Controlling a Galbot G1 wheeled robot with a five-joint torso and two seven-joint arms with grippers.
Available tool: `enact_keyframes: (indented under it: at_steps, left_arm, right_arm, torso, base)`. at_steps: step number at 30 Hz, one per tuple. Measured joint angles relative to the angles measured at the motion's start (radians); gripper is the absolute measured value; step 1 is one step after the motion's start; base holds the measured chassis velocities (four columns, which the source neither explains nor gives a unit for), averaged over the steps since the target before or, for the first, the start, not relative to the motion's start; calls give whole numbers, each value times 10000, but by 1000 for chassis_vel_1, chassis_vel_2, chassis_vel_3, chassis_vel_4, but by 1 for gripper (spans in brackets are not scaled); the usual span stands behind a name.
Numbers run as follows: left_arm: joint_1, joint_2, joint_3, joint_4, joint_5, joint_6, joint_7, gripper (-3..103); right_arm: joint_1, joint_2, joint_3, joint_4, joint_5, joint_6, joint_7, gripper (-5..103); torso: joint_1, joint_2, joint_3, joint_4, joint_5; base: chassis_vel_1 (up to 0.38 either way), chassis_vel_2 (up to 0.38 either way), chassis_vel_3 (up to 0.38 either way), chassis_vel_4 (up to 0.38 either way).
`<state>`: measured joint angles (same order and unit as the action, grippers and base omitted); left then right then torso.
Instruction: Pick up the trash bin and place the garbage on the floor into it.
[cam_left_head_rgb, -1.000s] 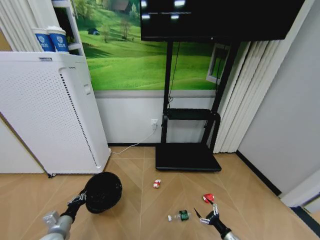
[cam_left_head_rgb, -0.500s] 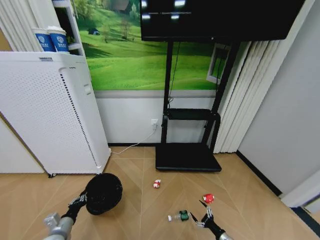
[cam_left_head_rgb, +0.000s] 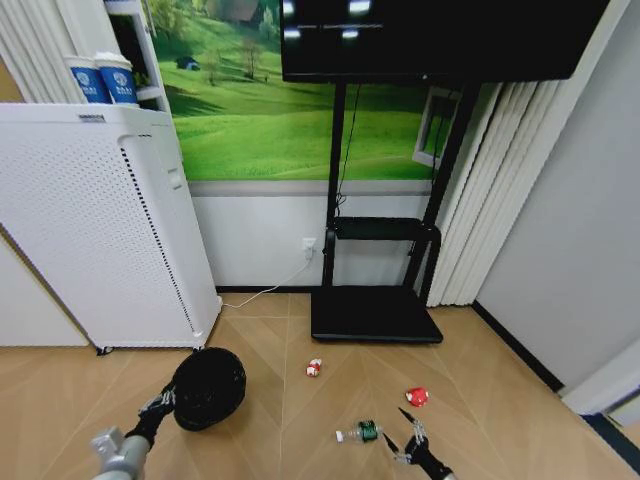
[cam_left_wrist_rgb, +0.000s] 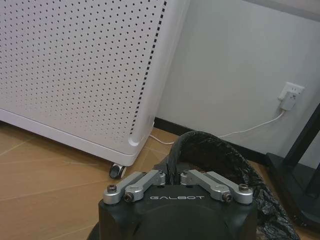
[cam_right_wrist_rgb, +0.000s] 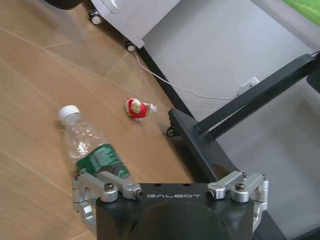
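Looking down from the head view, the trash bin sits low on the wooden floor, just in front of the tall white perforated appliance. The left gripper meets its near rim from the lower left, with its fingers closed on the edge. Three litter pieces lie to the right of the bin: a red-and-white wrapper nearest the black TV stand base, a small red lump farther right, and a small clear bottle with a green label on its side. The right gripper hangs just beside the bottle's label end, its two fingers spread apart.

From the left wrist view, the left gripper has its fingers drawn together on the bin's rim, where the black liner bag bunches; the bin fills the space beyond it, with the appliance and a wall socket behind.

From the right wrist view, the right gripper stands open, hovering over the bottle, whose green label lies near one finger; contact seems unlikely, though the angle makes it hard to be sure. The wrapper lies well beyond, near the stand's caster.
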<state>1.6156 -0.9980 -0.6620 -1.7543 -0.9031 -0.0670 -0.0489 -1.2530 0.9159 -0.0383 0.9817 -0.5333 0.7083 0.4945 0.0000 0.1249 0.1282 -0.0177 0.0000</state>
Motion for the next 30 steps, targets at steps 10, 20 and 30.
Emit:
enact_keyframes:
  at_steps: [10, 20, 30]
  left_arm:
    - [72, -97, 10, -44, 64, -22, 16, 7]
    - [110, -193, 15, -46, 150, -59, 31, 7]
    - [130, -267, 2, -85, 164, -70, 40, 7]
  right_arm:
    - [-91, 469, 598, -135, -1719, 28, 338, 100]
    - [333, 998, 366, -490, -2165, 9, 726, 100]
    - [434, 1325, 134, -807, -2449, -86, 774, 100]
  torso:
    - [0, 0, 0, 1, -1]
    - [0, 0, 0, 2, 0]
    - [0, 0, 0, 2, 2]
  base:
    - [0, 0, 0, 0]
    - [0, 0, 0, 0]
    - [0, 0, 0, 0]
